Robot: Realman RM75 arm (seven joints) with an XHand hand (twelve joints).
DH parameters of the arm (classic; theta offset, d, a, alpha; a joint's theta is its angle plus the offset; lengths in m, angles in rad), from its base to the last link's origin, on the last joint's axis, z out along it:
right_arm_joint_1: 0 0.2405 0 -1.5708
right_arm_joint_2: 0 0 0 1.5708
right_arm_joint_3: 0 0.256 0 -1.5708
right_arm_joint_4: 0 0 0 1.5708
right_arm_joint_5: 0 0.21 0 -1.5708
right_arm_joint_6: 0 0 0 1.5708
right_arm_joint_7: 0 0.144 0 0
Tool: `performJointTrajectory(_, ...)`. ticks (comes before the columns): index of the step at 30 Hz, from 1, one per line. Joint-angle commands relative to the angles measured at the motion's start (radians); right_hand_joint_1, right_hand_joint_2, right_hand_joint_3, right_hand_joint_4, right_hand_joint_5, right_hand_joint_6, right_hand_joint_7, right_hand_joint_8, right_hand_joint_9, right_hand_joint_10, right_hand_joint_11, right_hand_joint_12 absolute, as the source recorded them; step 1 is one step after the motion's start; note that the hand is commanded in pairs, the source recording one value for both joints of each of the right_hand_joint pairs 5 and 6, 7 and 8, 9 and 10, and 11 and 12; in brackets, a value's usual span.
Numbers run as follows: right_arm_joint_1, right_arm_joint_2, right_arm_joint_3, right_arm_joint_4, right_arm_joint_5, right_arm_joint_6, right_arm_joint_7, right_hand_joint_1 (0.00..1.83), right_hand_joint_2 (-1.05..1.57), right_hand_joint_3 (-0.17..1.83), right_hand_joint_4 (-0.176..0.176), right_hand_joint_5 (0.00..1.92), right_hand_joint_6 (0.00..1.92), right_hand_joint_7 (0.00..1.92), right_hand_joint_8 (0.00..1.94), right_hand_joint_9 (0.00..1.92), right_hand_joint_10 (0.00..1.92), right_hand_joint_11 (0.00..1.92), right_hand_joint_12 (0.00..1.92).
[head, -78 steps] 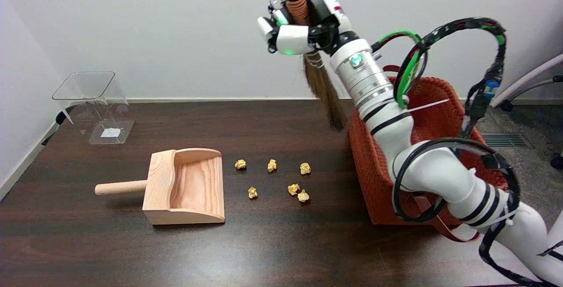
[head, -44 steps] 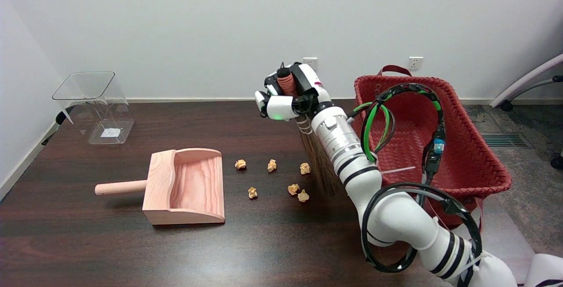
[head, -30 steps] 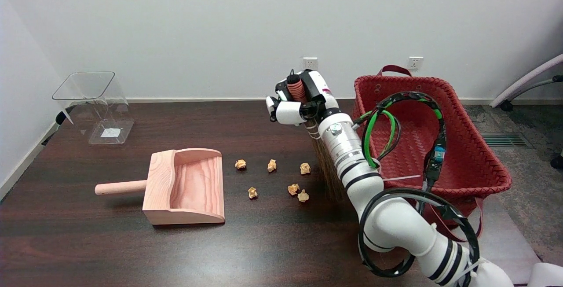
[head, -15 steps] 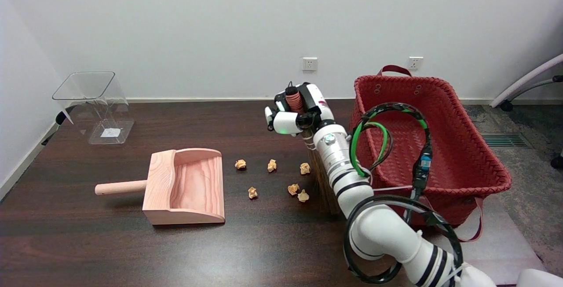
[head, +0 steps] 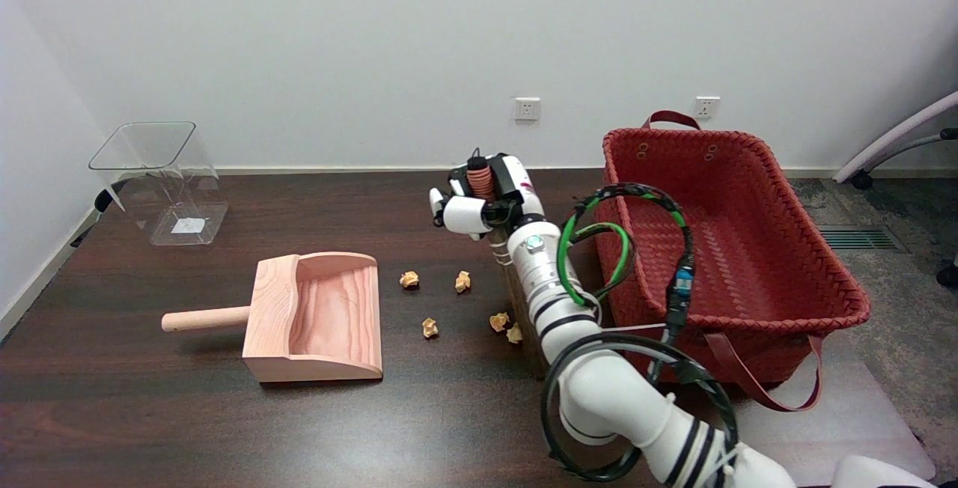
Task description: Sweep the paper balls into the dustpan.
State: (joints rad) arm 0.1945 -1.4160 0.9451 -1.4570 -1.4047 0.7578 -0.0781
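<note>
Keeping the right hand [head: 479,200], fingers wrapped round the broom [head: 516,301] handle, low should push the paper balls [head: 460,281] along the counter [head: 187,428] toward the dustpan [head: 318,319].

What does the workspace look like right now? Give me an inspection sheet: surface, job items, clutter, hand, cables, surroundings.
Surface: dark wooden table, glossy, no spills seen.
Job's things: wooden dustpan lying flat, mouth facing right, nothing in it. Five paper balls visible on the table right of it; any others may be hidden by the brush. Brush, bristles down at the balls' right edge, touching the nearest.
Clutter: clear plastic container at far left; red woven basket at right.
Hand: right hand grips the brush handle, fingers wrapped round it.
Cables: black and green loops on the right arm, hanging beside the basket.
Surroundings: white wall, two sockets.
</note>
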Motion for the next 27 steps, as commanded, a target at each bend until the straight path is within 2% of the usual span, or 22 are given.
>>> performJointTrajectory(1,0.122,-0.163,-0.042,0.212,-0.04,0.002,0.104,1.42,0.69,0.9,0.0,1.92,1.92,1.92,1.92,1.92,1.92,1.92,1.92)
performJointTrajectory(9,0.184,-0.224,-0.076,0.295,-0.04,0.001,0.106,1.42,0.7,0.9,0.0,1.92,1.92,1.92,1.92,1.92,1.92,1.92,1.92)
performJointTrajectory(22,0.206,-0.295,-0.108,0.314,-0.04,-0.022,0.129,1.41,0.71,0.88,0.0,1.92,1.92,1.92,1.92,1.92,1.92,1.92,1.92)
performJointTrajectory(27,0.235,-0.323,-0.118,0.344,-0.04,-0.067,0.192,1.41,0.71,0.89,0.0,1.92,1.92,1.92,1.92,1.92,1.92,1.92,1.92)
